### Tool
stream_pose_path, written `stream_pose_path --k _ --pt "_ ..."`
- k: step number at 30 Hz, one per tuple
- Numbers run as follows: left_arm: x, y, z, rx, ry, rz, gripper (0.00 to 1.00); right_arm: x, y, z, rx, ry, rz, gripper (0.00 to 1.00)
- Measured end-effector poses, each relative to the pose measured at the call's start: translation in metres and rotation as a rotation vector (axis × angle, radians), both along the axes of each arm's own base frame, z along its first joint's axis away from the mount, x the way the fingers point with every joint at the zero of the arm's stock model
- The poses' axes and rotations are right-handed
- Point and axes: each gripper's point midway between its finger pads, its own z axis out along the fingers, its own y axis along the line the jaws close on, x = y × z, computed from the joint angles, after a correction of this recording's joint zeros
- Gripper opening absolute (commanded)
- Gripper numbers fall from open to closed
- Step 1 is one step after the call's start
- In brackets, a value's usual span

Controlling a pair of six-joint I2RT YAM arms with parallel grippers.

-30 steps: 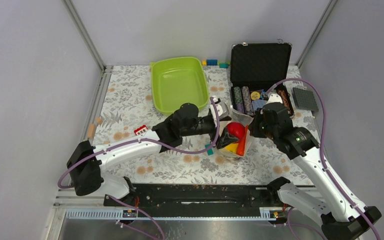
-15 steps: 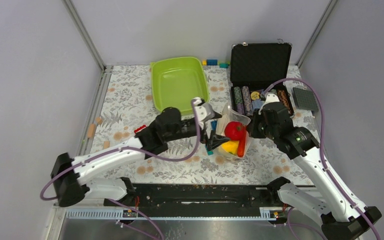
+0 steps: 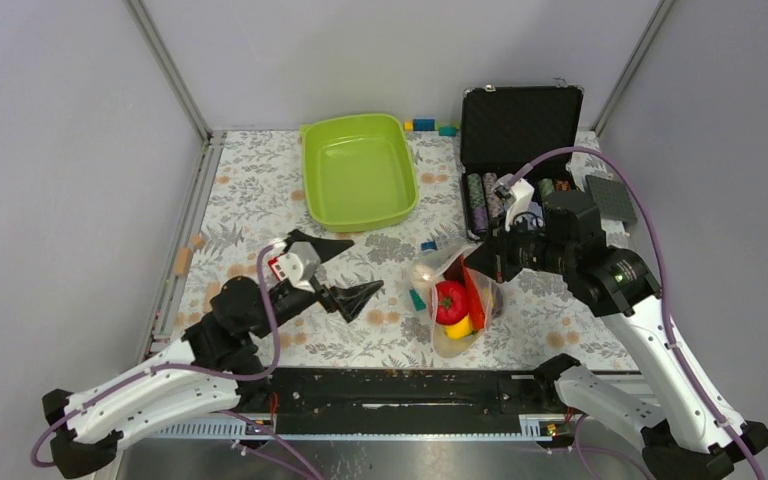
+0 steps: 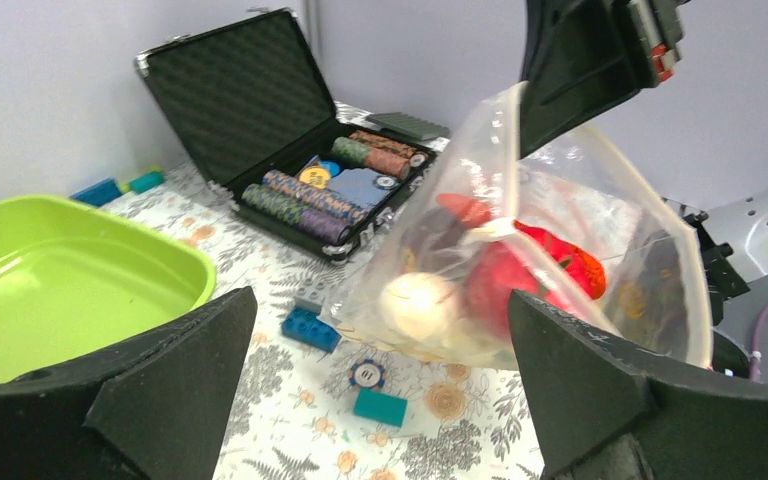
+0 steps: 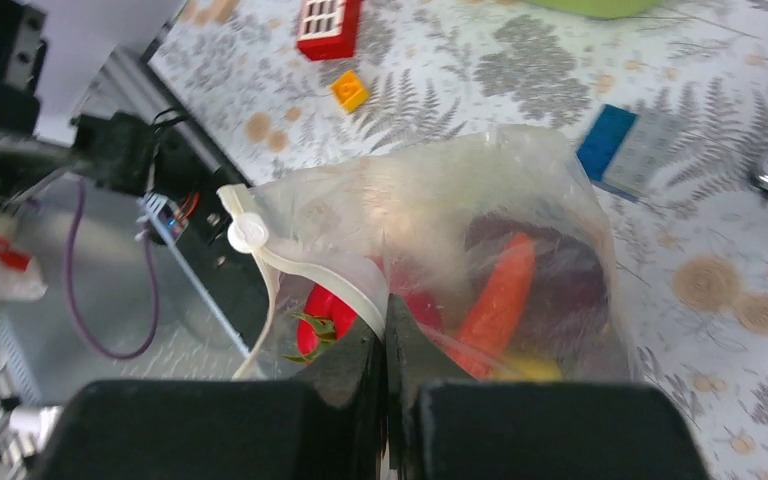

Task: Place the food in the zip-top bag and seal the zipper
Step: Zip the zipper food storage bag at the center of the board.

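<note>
- My left gripper has backed away from the bag. A second ago it was right at the mouth; now it hangs well to the left over the flowered table, jaws spread wide and holding nothing.
- My right gripper has not let go. It stays clamped flat on the rim of the bag, beside the zipper, and has drawn that edge up and toward me.
- The bag now sits in front of the black chip case, hanging from that pinch. Its bottom seems to hang clear of the table, though I cannot be sure.
- The food is inside: a red tomato, an orange-red piece, something yellow, a white ball and a dark piece show through the plastic.
- The green tray holds none of it, and I see no toy food loose on the table, only a few blocks and a chip.
- So I judge the loading done and the sealing still to come: the mouth gapes in the right wrist view, the strip unpressed.
- Next, I'd say, the free left gripper must take the opposite end of the strip.
</note>
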Motion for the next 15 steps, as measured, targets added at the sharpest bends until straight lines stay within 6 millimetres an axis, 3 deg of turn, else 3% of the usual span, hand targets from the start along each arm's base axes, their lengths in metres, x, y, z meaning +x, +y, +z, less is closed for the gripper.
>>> stream_pose_path --k 5,11,15 --pt "-0.019 0.020 -0.026 0.023 -0.010 -0.035 0.99 -0.015 0.019 0.001 0.049 0.047 0.164 0.00" --pt "-0.040 0.010 -0.081 0.169 -0.011 -0.183 0.99 -0.029 0.041 -0.008 0.073 0.138 0.296 0.00" --pt "-0.041 -0.002 -0.097 0.243 -0.002 -0.231 0.99 -0.039 0.052 -0.014 0.062 0.173 0.356 0.00"
